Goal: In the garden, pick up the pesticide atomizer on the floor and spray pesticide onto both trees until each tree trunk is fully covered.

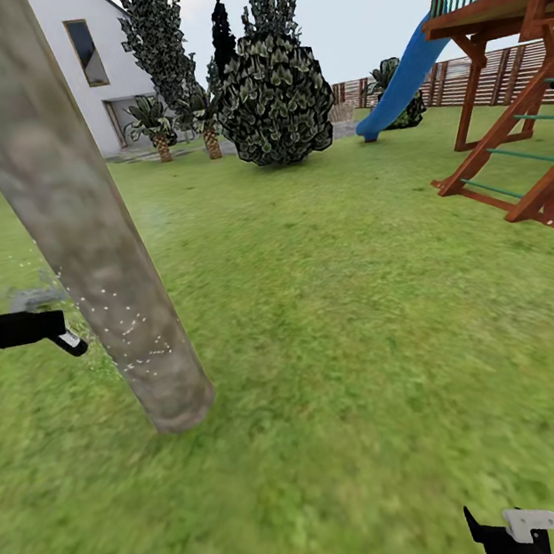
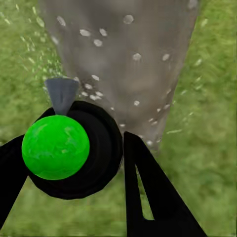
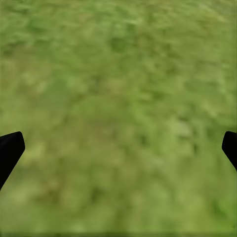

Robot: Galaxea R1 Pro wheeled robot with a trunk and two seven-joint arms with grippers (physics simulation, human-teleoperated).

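The left gripper (image 2: 74,163) clamps the pesticide atomizer (image 2: 61,148) (green ball, grey nozzle) just beside the tree trunk (image 1: 78,220), droplets (image 1: 137,332) speckling its bark; the right gripper (image 3: 118,148) hangs spread wide over grass (image 3: 118,74).

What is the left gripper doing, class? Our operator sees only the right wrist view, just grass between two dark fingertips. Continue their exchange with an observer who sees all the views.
Observer: The left gripper is shut on the atomizer, a bottle with a bright green cap and a grey nozzle.
Operator: Where does it aim?
Observer: At the tree trunk, close ahead; pale droplets speckle the lower bark.
Operator: And my right gripper?
Observer: The right gripper hangs low over the lawn, open and holding nothing.
Operator: What else is nearby?
Observer: A wooden play frame with a blue slide stands off to the right, well clear of the trunk.
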